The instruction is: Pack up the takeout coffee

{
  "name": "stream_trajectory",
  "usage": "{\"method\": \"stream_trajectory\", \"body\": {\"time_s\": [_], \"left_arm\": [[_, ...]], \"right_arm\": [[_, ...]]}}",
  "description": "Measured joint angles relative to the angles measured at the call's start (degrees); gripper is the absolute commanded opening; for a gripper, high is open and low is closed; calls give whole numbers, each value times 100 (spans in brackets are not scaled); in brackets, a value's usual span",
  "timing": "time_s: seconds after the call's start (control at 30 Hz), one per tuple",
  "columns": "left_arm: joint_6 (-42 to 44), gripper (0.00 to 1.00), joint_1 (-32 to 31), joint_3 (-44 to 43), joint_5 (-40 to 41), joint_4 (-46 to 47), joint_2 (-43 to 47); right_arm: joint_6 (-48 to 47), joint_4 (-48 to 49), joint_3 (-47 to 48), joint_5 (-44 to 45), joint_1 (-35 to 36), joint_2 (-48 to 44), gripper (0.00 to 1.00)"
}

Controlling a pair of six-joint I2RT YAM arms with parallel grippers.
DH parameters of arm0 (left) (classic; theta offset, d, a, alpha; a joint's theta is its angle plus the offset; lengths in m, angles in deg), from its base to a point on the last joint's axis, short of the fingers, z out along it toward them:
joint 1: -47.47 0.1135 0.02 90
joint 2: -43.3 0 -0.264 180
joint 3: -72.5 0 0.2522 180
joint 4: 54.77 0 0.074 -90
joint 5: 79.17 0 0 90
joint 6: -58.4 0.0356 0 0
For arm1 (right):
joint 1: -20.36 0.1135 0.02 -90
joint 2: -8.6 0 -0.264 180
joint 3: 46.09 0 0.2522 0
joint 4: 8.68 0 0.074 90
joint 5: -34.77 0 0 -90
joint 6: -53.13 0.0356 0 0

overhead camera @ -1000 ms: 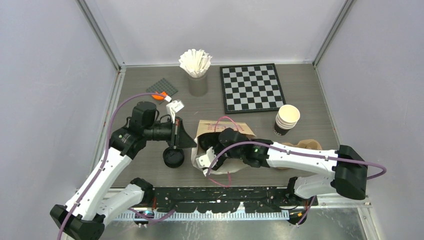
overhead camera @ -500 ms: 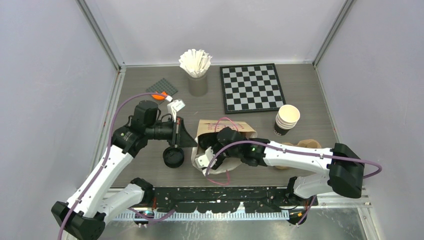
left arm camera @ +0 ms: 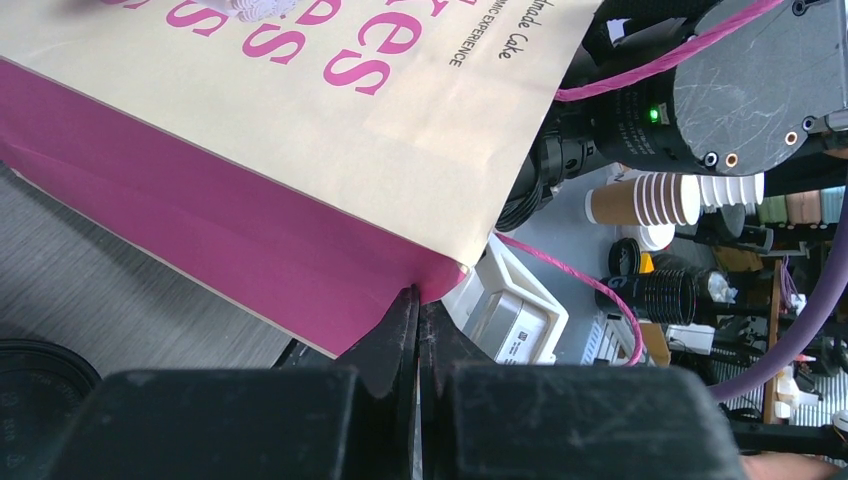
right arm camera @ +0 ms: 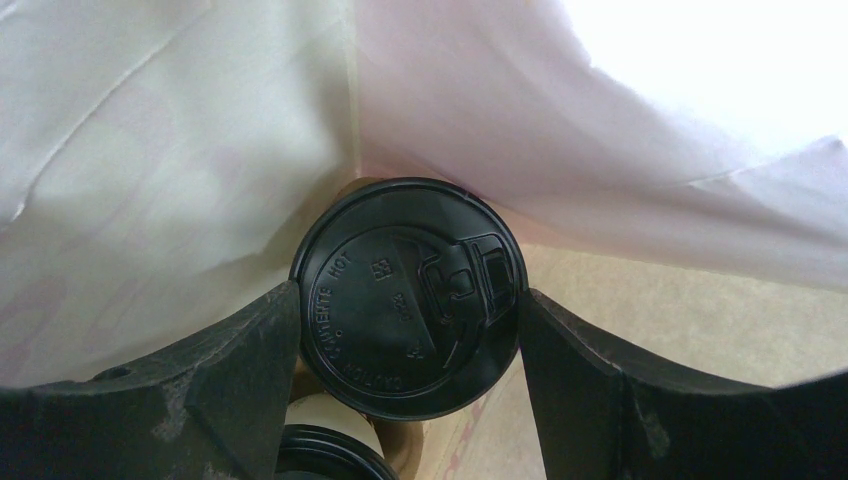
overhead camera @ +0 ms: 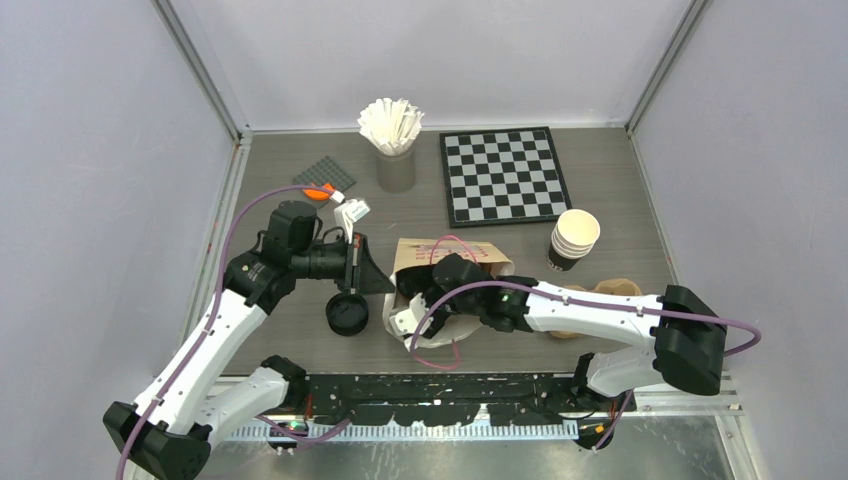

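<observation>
A takeout coffee (right arm camera: 405,285), seen lid-on as a black disc, sits deep inside the cream paper bag (overhead camera: 445,258). My right gripper (right arm camera: 410,300) is shut on it, a finger against each side of the lid. The black lid of a second cup (right arm camera: 320,458) shows just below. In the top view the right fingers are hidden inside the bag. My left gripper (left arm camera: 418,300) is shut on the bag's pink side fold (left arm camera: 250,240) and holds its left edge (overhead camera: 385,285). A short stack of black lids lies on the table left of the bag.
A stack of empty paper cups (overhead camera: 574,240) and a brown pulp carrier (overhead camera: 615,290) lie right of the bag. Behind are a chessboard (overhead camera: 504,176), a holder of white sticks (overhead camera: 393,140) and a grey studded plate (overhead camera: 325,173). One of the bag's pink handles (overhead camera: 440,362) trails towards the front edge.
The right arm has shifted slightly left, its elbend nearer the bag. The left arm and the bag have hardly moved.
</observation>
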Motion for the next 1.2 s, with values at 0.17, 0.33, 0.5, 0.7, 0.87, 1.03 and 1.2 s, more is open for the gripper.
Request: {"method": "stream_trajectory", "body": {"time_s": [0.17, 0.33, 0.5, 0.7, 0.87, 1.03, 1.2], "left_arm": [[-2, 0, 0, -11, 28, -9, -11], [-2, 0, 0, -20, 66, -13, -13], [-2, 0, 0, -20, 74, -13, -28], [-7, 0, 0, -20, 92, -13, -44], [-35, 0, 0, -20, 94, -13, -48], [-48, 0, 0, -22, 111, -13, -48], [-48, 0, 0, -22, 149, -13, -50]], "right_arm": [[2, 37, 0, 11, 0, 37, 61], [24, 68, 0, 33, -2, 66, 60], [52, 116, 0, 52, -20, 103, 60], [155, 177, 0, 76, -39, 136, 60], [177, 188, 0, 79, -44, 138, 60], [197, 199, 0, 79, -59, 155, 68], [219, 203, 9, 168, -63, 164, 82]]}}
